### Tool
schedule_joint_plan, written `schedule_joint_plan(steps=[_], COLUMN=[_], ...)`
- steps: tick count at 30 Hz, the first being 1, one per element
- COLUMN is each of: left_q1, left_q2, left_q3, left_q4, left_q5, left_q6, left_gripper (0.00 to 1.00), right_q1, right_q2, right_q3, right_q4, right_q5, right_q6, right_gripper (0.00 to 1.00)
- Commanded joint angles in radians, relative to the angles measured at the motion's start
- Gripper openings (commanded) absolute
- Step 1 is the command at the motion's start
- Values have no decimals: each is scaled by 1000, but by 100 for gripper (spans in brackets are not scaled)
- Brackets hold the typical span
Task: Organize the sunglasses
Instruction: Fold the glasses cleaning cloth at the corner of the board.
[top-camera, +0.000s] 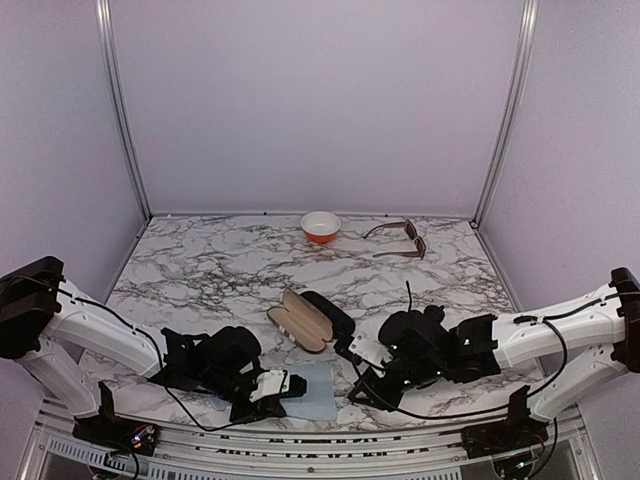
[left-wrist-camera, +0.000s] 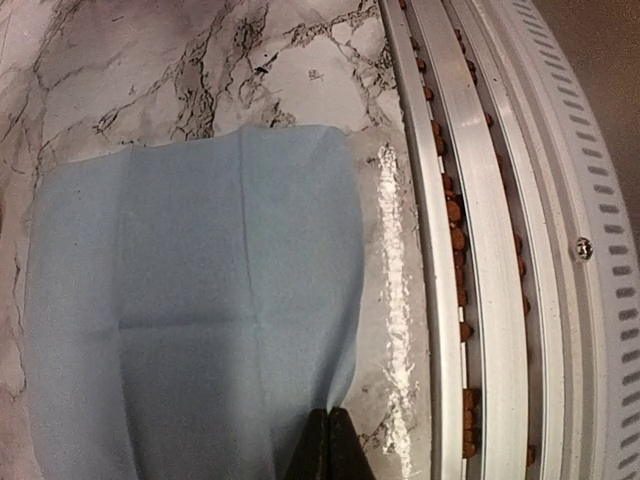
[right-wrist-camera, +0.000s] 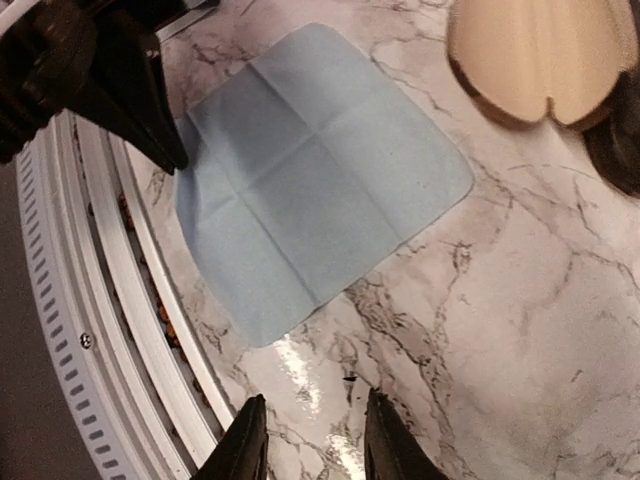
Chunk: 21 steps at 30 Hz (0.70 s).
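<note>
**Near edge of the table.** The left gripper (left-wrist-camera: 325, 448) has its fingers pressed together at the edge of a blue cloth (left-wrist-camera: 200, 300). Whether cloth is caught between them cannot be told. The right gripper (right-wrist-camera: 313, 440) has its fingers spread with nothing between them, over bare table (right-wrist-camera: 520, 330) just beside the cloth. Ahead of both grippers, beyond the cloth, an open case (top-camera: 300, 320), tan inside, touches a black case (top-camera: 330, 312). The brown sunglasses (top-camera: 400, 240) lie far ahead of the right gripper with their arms unfolded, near an orange bowl (top-camera: 320, 226).

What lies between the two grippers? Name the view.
The blue cloth, with the left gripper at its edge and the right gripper just off it; the right wrist view shows it.
</note>
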Motion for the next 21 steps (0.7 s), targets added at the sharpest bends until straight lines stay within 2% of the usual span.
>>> schedule_joint_plan(steps=[1, 5, 11, 21], left_q1=[-16, -16, -14, -3], left_q2=[-30, -27, -9, -21], left_q3=[-29, -38, -39, -73], left_q4=[54, 91, 121, 167], left_q5=[39, 44, 58, 60], left_q6=[-89, -107, -118, -136], left_gripper=[0, 0, 0, 0], right_q1=[95, 142, 148, 154], right_q2=[-22, 11, 70, 159], right_q3=[-38, -66, -54, -25], right_q4=[158, 254, 308, 309], right_q5=[19, 50, 55, 17], right_q6=[-69, -149, -251, -329], right_gripper=[33, 33, 31, 28])
